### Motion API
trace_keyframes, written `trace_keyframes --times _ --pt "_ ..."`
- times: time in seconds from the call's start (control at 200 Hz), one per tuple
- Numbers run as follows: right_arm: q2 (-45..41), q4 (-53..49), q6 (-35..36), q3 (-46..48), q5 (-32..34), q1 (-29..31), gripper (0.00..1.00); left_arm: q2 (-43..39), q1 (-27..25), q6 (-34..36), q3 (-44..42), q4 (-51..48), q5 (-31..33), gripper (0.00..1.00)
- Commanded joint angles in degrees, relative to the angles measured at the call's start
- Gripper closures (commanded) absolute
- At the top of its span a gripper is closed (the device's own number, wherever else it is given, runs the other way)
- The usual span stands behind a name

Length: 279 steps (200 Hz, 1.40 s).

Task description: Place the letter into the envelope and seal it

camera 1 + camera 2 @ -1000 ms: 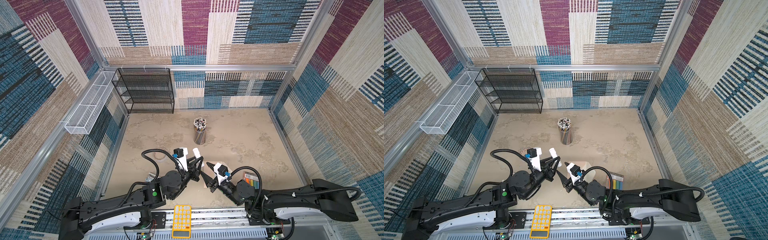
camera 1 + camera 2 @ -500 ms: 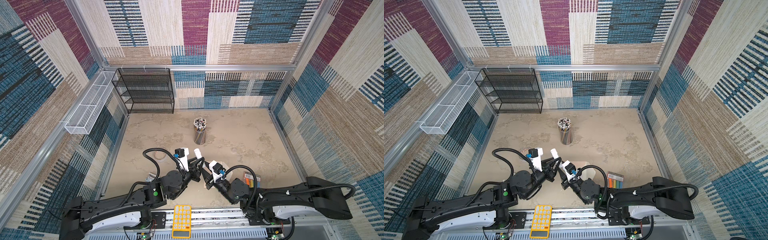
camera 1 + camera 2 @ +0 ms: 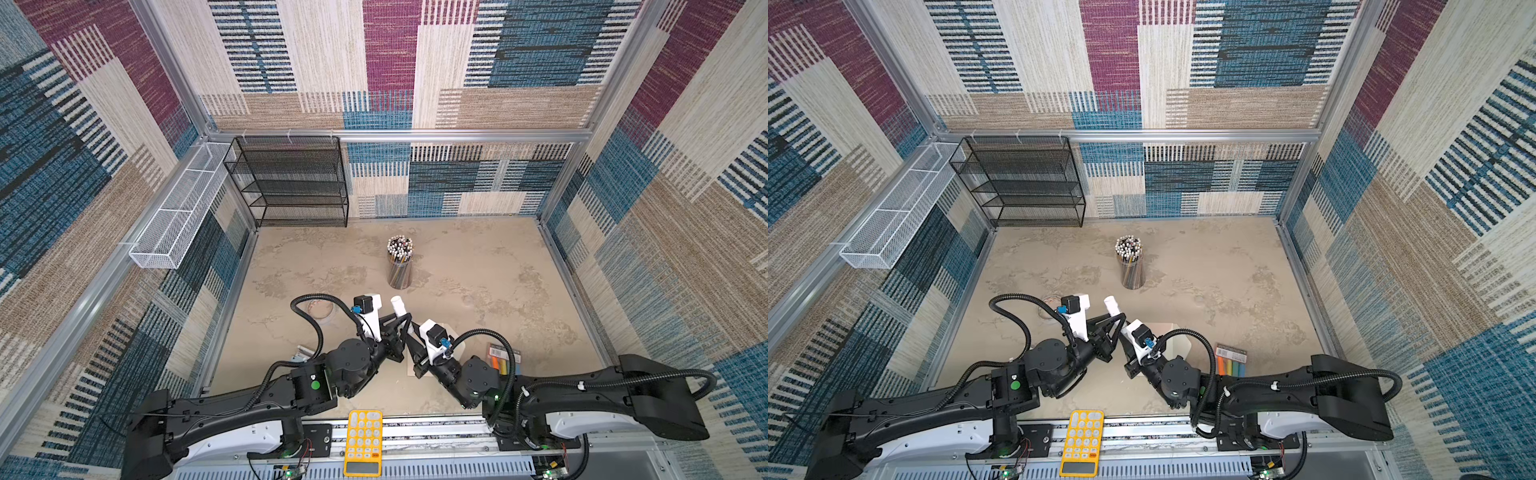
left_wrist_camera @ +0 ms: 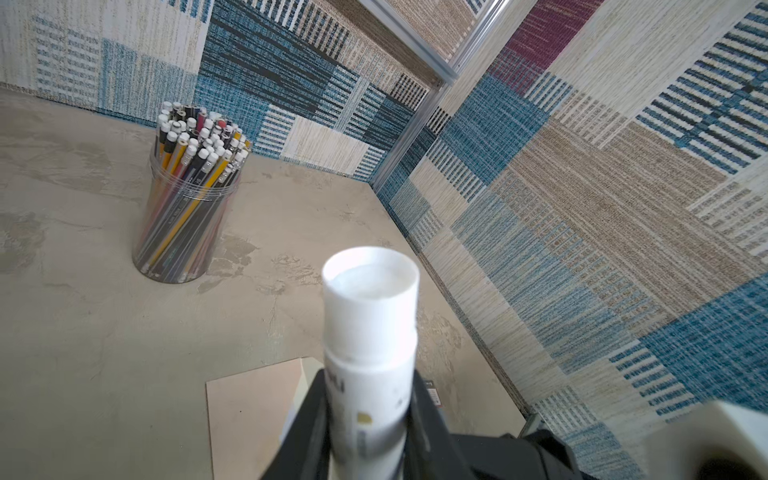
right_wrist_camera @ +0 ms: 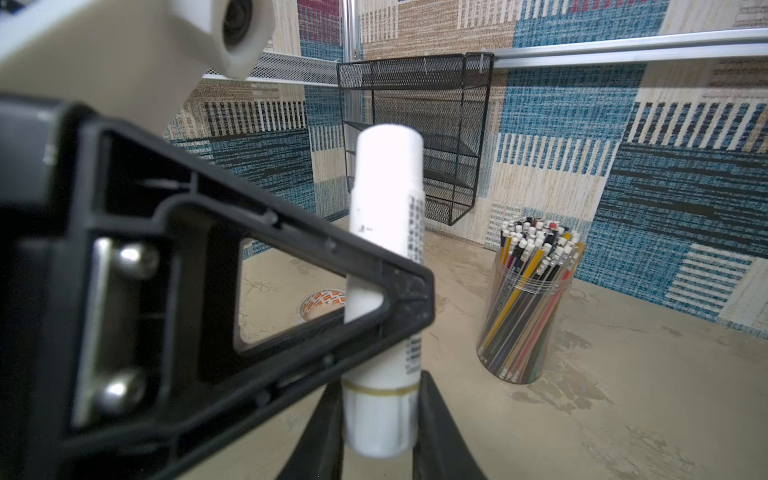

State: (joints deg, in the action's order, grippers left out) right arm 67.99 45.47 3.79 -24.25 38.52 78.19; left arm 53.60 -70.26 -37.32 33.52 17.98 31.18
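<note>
White and smooth, the round glue stick (image 3: 398, 305) points up in the lower middle of both top views, pinched tight by the left gripper (image 4: 368, 399) and, lower down, by the right gripper (image 5: 380, 415). Just right of them in a top view, the peach paper envelope (image 3: 1179, 344) lies flat (the letter is hidden, maybe inside).
</note>
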Motion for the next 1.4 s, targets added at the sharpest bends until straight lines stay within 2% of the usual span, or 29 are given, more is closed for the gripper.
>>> trace_keyframes --times 0.0,0.12,0.281,0.481,0.601,0.882,1.132,1.217,1.393 --pt "-0.7 -1.8 -1.0 -0.8 -2.2 0.1 0.83 0.6 0.0 -0.4 0.9 1.2 -1.1 1.0" --pt "-2.3 -2.8 -1.7 -0.6 -2.4 0.1 0.86 0.5 -0.1 -0.2 0.7 1.1 -1.6 0.94" --pt "-3.8 -4.3 -2.6 -0.3 -3.0 0.1 0.87 -0.1 -0.1 0.2 0.4 1.1 -1.2 0.74" --pt "-4.2 -4.4 -3.6 0.3 -3.1 0.1 0.87 -0.3 -0.1 1.6 1.0 1.2 -1.3 0.63" --pt "-4.0 -4.4 -3.6 0.2 -3.3 0.1 0.87 -0.3 -0.1 2.1 1.1 1.4 -1.4 0.62" --pt "-4.0 -4.1 -4.3 0.6 -3.1 0.1 0.88 -2.1 0.3 2.5 -0.2 1.7 -1.7 0.78" --pt "-5.1 -5.0 -5.6 0.9 -5.9 0.1 0.89 -4.4 0.9 3.0 -1.8 1.8 -3.8 0.82" --pt "-6.3 -5.6 -5.8 1.0 -8.6 0.1 0.9 -5.6 1.9 3.5 -1.9 0.5 -6.9 0.86" --pt "-9.8 -10.3 -6.6 -0.2 -16.8 0.1 0.94 -8.8 5.7 4.8 -0.6 -5.5 -19.1 0.98"
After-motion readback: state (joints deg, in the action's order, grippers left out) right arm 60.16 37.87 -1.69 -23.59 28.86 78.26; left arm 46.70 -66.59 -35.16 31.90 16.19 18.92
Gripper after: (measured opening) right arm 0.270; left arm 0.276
